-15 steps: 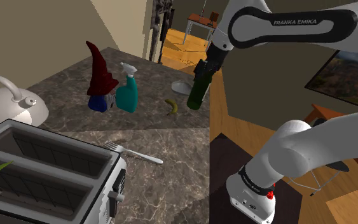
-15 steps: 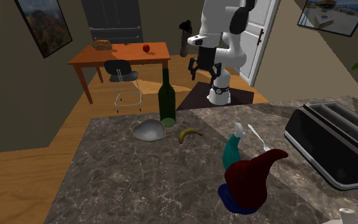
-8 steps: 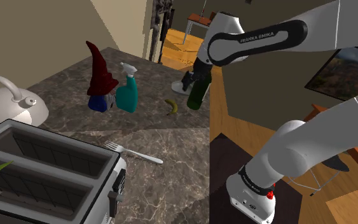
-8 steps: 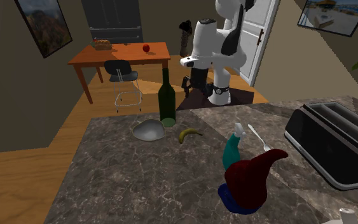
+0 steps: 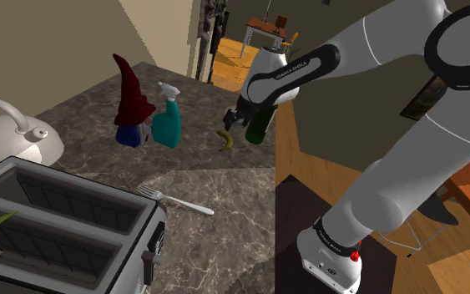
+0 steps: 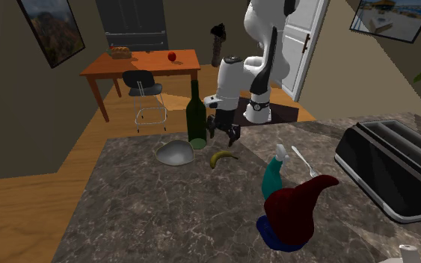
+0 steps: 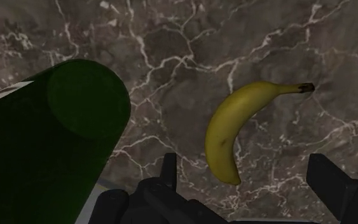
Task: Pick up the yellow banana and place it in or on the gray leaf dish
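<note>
A yellow banana [image 5: 224,139] [image 6: 222,157] lies on the dark marble counter [image 5: 99,159], just beside a tall dark green bottle [image 5: 258,125] [image 6: 196,116]. The grey leaf dish [image 6: 175,153] sits on the bottle's other side, close to it. My black gripper [image 5: 231,119] [image 6: 223,133] hangs open a little above the banana, next to the bottle. In the wrist view the banana [image 7: 231,137] lies between and just ahead of the spread fingers [image 7: 327,175], untouched, with my gripper [image 7: 247,178] over it and the bottle [image 7: 44,140] close beside one finger.
A teal spray bottle [image 5: 168,117] and a red-hatted gnome [image 5: 133,96] stand further along the counter. A fork [image 5: 179,202], a toaster [image 5: 58,225] and a kettle [image 5: 7,134] lie nearer the stand. The counter's edge runs just past the bottle.
The arm has swung down from above the bottle, and the gripper has dropped to just over the banana. The banana, dish and bottle have not moved.
</note>
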`<act>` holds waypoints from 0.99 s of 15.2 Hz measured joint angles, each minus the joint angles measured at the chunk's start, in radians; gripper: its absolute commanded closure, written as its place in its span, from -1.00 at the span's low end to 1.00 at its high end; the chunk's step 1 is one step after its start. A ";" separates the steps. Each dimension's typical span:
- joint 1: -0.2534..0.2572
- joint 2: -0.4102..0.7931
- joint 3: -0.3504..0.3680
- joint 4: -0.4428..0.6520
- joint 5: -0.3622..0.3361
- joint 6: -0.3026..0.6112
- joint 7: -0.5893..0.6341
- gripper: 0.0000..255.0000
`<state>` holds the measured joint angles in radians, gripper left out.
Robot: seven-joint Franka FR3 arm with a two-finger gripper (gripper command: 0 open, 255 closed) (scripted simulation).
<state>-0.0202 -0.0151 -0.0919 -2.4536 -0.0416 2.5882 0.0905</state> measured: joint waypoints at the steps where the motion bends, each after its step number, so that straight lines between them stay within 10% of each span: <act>1: -0.001 0.029 -0.001 0.012 0.004 0.018 0.001 -1.00; 15: -0.006 0.170 0.001 0.033 0.024 0.141 -0.009 -1.00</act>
<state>-0.0260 0.1550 -0.0912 -2.4203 -0.0177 2.7290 0.0812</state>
